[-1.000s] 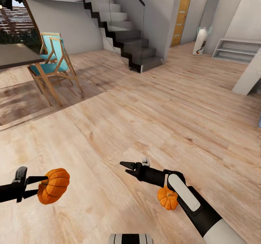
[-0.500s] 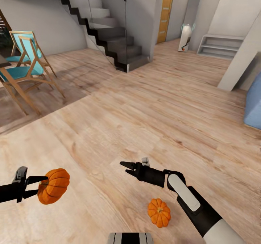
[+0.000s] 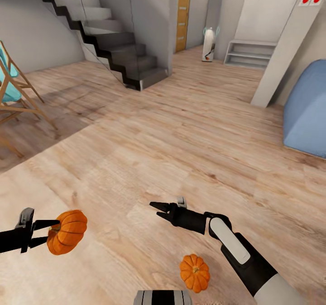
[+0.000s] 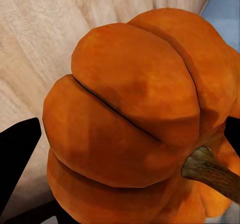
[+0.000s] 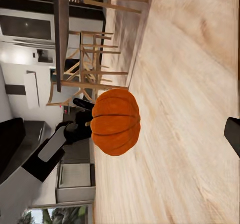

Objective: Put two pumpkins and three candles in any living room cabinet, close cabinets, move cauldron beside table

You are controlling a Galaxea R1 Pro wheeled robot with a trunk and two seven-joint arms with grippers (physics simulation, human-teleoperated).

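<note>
your left tool point(image 3: 45, 232) is clenched on one pumpkin point(image 3: 67, 231), pinching it at the stem end, with the orange body pointing out past the fingertips toward the middle of the room. in the left wrist view that held pumpkin point(image 4: 135, 119) sits close against the lens, its brown stem lying sideways (so the fruit's stem axis runs along the fingers rather than upright).

the second pumpkin point(image 3: 194, 273) rests on the wooden floor point(image 3: 190, 142), stem up, low in the head view. it lies just beside your right forearm and behind your right tool point(image 3: 156, 207), closer to the robot's base than the fingertips are. the right tool is empty; its two dark fingers are held well apart, so i judge it open.

the relation that matters: the loose pumpkin is on your right side and well apart from the occupied left tool, so the right arm is the nearer and only free one. to reach it you would likely have to pull the right tool back and down toward yourself, then close its fingers over the stem.
</note>
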